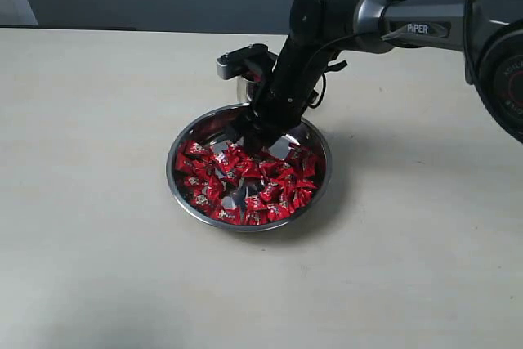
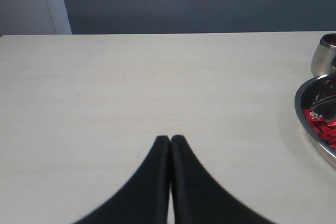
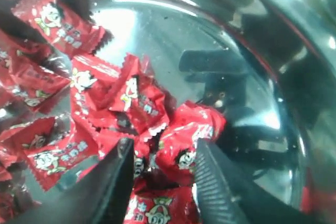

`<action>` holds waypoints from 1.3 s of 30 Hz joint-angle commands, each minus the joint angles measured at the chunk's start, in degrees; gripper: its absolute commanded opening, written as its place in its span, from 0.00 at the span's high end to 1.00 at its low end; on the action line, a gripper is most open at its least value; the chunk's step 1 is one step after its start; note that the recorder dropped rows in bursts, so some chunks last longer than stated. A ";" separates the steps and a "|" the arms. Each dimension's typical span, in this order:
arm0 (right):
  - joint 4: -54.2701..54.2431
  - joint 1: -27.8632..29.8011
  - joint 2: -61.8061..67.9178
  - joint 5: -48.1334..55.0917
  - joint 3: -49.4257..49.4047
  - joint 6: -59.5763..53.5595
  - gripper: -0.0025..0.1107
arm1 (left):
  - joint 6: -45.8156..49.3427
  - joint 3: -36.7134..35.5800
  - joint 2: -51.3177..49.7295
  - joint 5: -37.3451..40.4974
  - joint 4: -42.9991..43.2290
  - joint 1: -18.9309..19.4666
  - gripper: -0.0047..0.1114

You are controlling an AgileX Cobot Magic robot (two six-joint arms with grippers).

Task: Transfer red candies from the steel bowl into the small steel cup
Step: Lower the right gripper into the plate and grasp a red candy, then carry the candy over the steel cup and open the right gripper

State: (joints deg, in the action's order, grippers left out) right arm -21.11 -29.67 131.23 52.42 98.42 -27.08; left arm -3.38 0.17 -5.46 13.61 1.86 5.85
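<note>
The steel bowl (image 1: pixel 173 187) sits mid-table, its near half piled with red candies (image 1: pixel 245 184). My right gripper (image 1: pixel 258 138) reaches down into the bowl's far side. In the right wrist view its jaws (image 3: pixel 164 148) stand open, straddling a puffy red candy (image 3: pixel 184 148) on the heap, beside the bare bowl bottom (image 3: pixel 173 35). The small steel cup (image 1: pixel 243 88) stands just behind the bowl, mostly hidden by the arm; it also shows in the left wrist view (image 2: pixel 325 53) next to the bowl's rim (image 2: pixel 303 115). My left gripper (image 2: pixel 170 138) is shut and empty over bare table.
The pale wooden table (image 1: pixel 98 120) spreads wide on every side of the bowl. A dark wall runs behind its far edge. The right arm (image 1: pixel 409 26) comes in from the upper right, above the table.
</note>
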 commanded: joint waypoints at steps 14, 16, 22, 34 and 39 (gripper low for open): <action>0.26 0.29 -0.75 -0.90 0.17 0.08 0.98 | -0.13 -0.17 0.39 -0.24 0.04 -0.29 0.96; 0.26 0.29 -3.31 -3.34 0.17 0.08 0.98 | -0.13 -0.17 0.39 -0.24 0.04 -0.29 0.96; 3.80 0.39 -7.59 -16.42 0.17 0.99 0.98 | -0.13 -0.17 0.39 -0.24 0.04 -0.29 0.96; 5.33 2.87 -6.71 -27.59 0.17 8.94 0.98 | -0.13 -0.17 0.39 -0.24 0.04 -0.29 0.96; 5.33 3.62 -6.10 -26.49 0.17 9.07 0.89 | -0.13 -0.17 0.39 -0.24 0.04 -0.29 0.96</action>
State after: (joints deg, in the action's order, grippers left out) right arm -16.44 -26.66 125.00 25.30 98.46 -18.22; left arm -3.38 0.17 -5.46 13.61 1.86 5.85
